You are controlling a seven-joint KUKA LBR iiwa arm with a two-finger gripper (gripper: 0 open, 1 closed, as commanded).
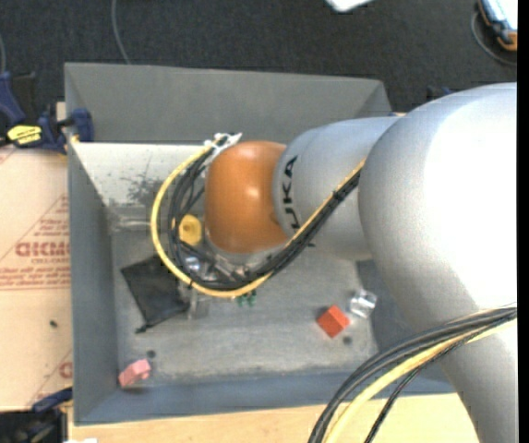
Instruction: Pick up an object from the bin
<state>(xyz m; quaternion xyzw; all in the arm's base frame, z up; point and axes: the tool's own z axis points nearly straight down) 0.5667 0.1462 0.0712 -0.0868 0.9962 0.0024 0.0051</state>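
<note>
My gripper (194, 292) reaches down from under the arm's wrist at the left middle of the bin. Its lower end stands at the right edge of a flat black piece (156, 291), which lies on the bin floor and is partly hidden by the wrist. I cannot tell whether it touches the piece. A small green thing (246, 298) peeks out just right of the gripper.
A pink block (135, 373) lies in the front left corner. A red-orange block (332, 321) and a small silver piece (363, 303) lie at the right, beside the arm. The arm covers the bin's middle and right.
</note>
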